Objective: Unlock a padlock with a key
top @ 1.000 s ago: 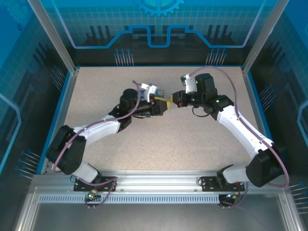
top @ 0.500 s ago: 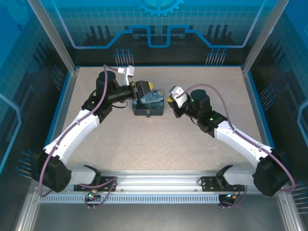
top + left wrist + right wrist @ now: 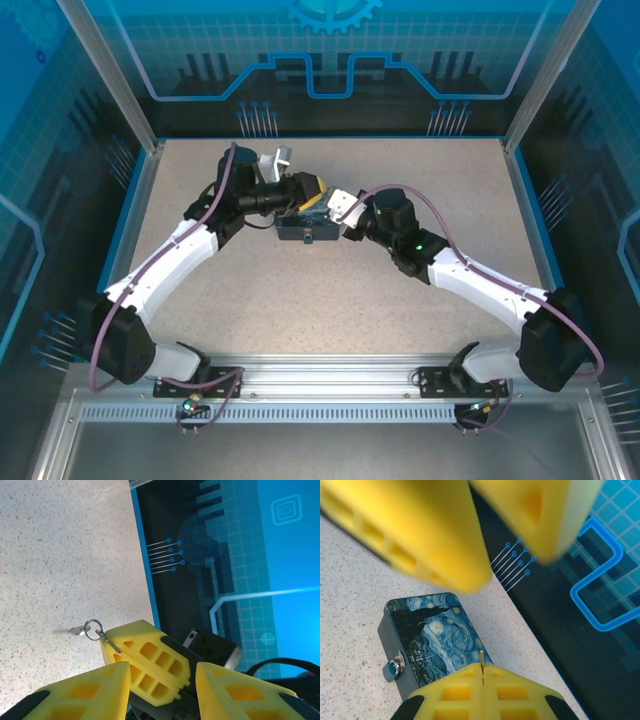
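The key (image 3: 482, 659) is a thin metal sliver poking out between the pads of my right gripper (image 3: 482, 672), which is shut on it. Its ring (image 3: 93, 629) hangs off those shut fingers (image 3: 150, 660) in the left wrist view. My left gripper (image 3: 162, 670) is open, its two yellow fingers standing either side of the right gripper. The padlock (image 3: 392, 669), small and bluish, hangs at the clasp on the front wall of the starry-night tin (image 3: 437, 635). Both grippers meet above the tin (image 3: 305, 232), the left gripper (image 3: 312, 190) beside the right wrist (image 3: 345, 205).
The speckled tabletop (image 3: 400, 300) spreads around the tin. A blue rim (image 3: 145, 575) bounds the table's far edge, with dark patterned panels behind. The left gripper's blurred fingers (image 3: 420, 535) loom large at the top of the right wrist view.
The left gripper has moved slightly left and the right gripper left too, so both now meet over the tin and cover most of its lid.
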You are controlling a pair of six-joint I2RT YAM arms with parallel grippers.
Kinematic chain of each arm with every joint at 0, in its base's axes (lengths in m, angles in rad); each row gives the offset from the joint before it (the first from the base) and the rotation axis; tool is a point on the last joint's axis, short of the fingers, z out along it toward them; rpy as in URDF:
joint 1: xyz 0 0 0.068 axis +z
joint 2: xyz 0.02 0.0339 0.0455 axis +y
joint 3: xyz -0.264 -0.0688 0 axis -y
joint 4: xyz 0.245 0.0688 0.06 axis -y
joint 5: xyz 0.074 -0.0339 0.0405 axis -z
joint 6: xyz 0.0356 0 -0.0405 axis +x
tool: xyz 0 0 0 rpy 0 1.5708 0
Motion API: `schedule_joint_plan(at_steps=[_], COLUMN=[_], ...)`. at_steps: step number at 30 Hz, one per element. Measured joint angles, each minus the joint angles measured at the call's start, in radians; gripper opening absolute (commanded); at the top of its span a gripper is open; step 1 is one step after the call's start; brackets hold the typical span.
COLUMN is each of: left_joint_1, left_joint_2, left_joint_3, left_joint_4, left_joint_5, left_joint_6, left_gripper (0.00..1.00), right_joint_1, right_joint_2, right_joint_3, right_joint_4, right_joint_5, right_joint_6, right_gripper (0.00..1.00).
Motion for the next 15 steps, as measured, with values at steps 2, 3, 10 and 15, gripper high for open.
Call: schedule_joint_plan(at_steps=[2,3,10,15], left_joint_1=[-0.008,-0.011,-0.026,-0.027], left_joint_2=[0.018,0.026,0.078,0.089], left_joint_3=[0.0,0.0,0.0,0.0], left_joint_4=[0.005,0.008,0.035,0.047], left_joint_5=[0.0,0.0,0.003,0.003], left_joint_6=[-0.013,-0.015,-0.04,-0.055], left_gripper=[0.38,0.37,0.32,0.27], right_joint_1=[0.009,0.012,0.019,0.019], right_joint_2=[0.001,0.002,0.003,0.003], right_joint_3=[0.005,0.008,0.009,0.009], right_joint_4=[-0.002,-0.003,-0.01,-0.011], right_joint_5=[0.011,0.018,0.045,0.059], right_joint_6=[-0.013,-0.018,-0.036,-0.037], right_gripper=[0.0,0.0,0.0,0.0])
